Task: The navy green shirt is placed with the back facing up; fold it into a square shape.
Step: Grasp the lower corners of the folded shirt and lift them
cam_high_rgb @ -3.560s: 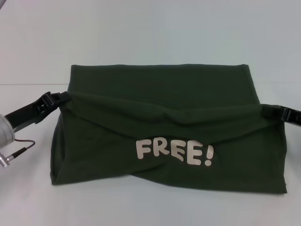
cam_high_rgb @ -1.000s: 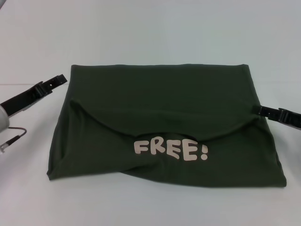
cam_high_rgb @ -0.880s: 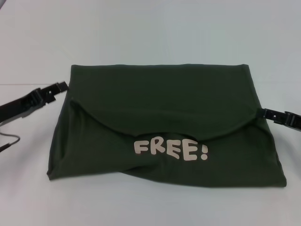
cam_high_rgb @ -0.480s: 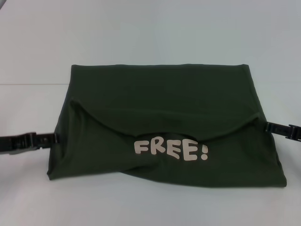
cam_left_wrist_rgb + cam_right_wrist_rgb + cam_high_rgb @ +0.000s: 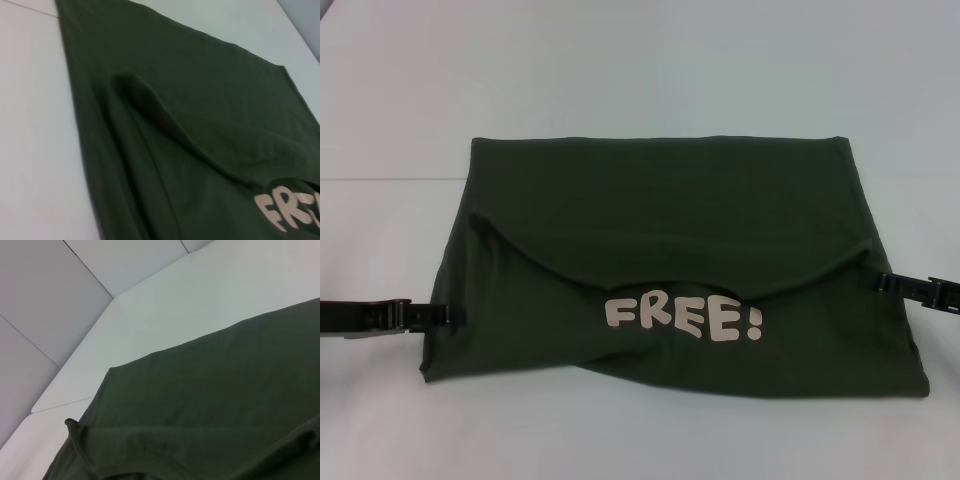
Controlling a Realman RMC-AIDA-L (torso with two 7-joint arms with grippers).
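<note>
Lay flat on the white table (image 5: 640, 60), the navy green shirt (image 5: 660, 200), already a wide rectangle, its near flap sagging in a curve above the pink "FREE!" lettering (image 5: 682, 318). Reached in low from the left, the left gripper (image 5: 445, 317), tip hovering over the near-left edge. Came in level from the right, the right gripper (image 5: 886, 282), tip at the flap's corner. Could not tell either one's finger spread. Likely best to pinch both layers evenly, keeping edges aligned.
</note>
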